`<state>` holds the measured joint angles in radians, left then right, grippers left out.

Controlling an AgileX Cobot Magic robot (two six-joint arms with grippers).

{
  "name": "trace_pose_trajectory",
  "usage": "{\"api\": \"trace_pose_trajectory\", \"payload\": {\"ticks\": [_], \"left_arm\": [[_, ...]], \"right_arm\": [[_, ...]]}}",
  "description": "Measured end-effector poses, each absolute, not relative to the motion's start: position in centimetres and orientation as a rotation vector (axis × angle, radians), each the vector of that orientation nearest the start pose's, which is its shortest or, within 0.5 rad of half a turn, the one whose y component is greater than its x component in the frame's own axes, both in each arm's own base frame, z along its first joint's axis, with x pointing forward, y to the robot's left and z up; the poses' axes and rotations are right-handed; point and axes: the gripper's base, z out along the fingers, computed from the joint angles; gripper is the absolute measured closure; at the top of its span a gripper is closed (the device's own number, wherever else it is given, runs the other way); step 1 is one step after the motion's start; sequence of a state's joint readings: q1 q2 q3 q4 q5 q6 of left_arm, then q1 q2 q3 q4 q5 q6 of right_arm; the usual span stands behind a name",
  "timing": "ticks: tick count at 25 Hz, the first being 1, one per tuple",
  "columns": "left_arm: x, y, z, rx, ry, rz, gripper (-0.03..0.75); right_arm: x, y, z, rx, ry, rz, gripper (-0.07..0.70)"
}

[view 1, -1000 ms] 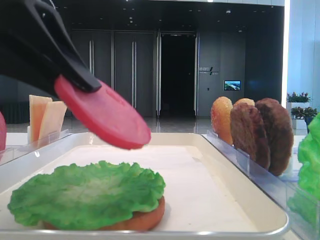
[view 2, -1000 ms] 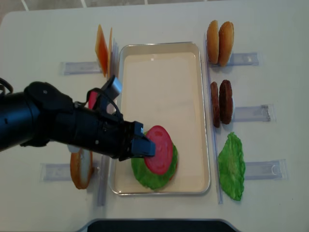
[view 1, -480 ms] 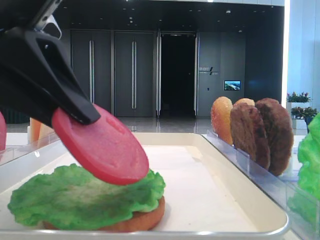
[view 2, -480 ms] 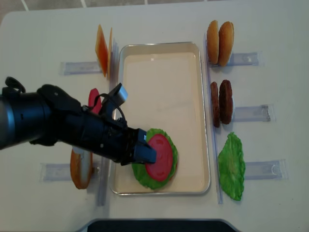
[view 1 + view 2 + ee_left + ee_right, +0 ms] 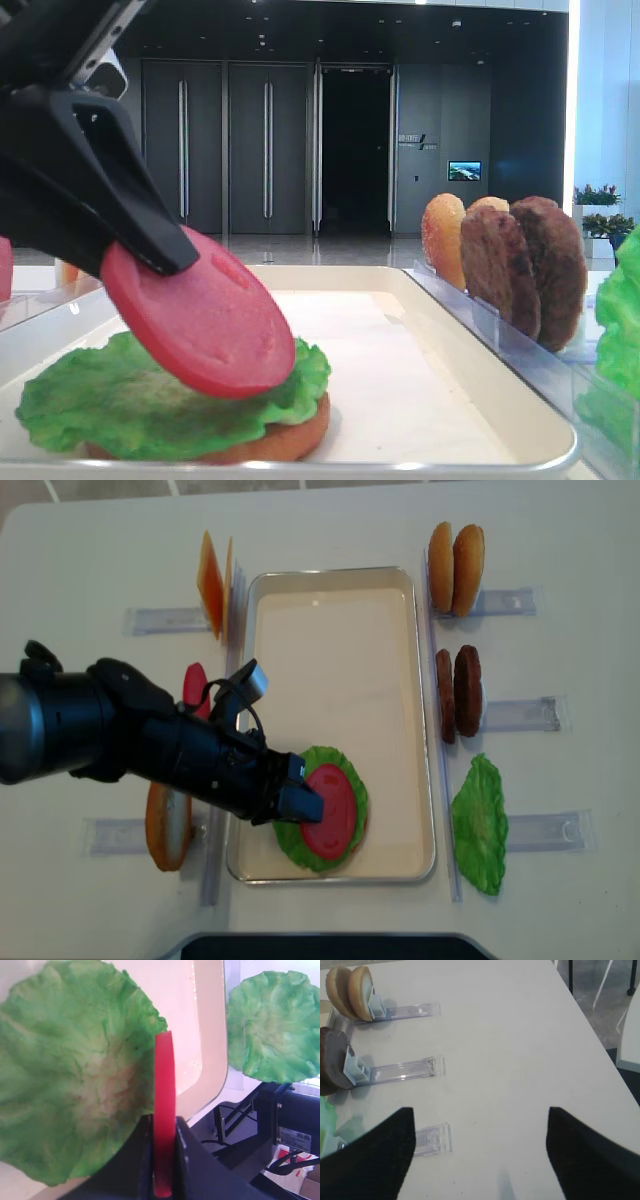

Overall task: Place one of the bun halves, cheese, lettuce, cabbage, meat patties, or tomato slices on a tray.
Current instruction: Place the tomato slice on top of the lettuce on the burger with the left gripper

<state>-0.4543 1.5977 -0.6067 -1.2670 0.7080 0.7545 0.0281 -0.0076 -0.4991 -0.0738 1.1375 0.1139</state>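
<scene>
the left gripper (image 5: pixel 300 802) is clamped shut on one of the tomato slices (image 5: pixel 332 818), pinching its rim at about 9 o'clock in the overhead view, so the disc runs out from the fingertips toward 3 o'clock. the slice is tilted: in the low side view its far edge (image 5: pixel 230 380) dips against the lettuce (image 5: pixel 120 400) while the held edge rides higher. that lettuce lies on a bun half (image 5: pixel 290 440) at the 6 o'clock end of the tray (image 5: pixel 340 580). the wrist view shows the slice edge-on (image 5: pixel 164 1110), standing between the two jaws above the leaf. so the release hinges on flattening that tilt: the held edge needs to drop before the jaws part, i judge. the right gripper (image 5: pixel 480 1160) is well apart, its fingers spread wide over the bare table (image 5: pixel 510 1035), empty. the left arm is plainly the nearer.
</scene>
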Motion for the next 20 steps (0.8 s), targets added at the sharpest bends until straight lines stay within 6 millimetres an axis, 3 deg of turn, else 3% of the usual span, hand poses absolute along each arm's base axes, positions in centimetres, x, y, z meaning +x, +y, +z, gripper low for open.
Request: {"api": "trace_pose_trajectory", "payload": {"ticks": [20], "left_arm": [[19.91, -15.86, 15.48, 0.289, 2.807, -1.116, 0.665]], "right_arm": [[-0.93, -0.64, 27.1, 0.098, 2.11, -0.004, 0.09]]}}
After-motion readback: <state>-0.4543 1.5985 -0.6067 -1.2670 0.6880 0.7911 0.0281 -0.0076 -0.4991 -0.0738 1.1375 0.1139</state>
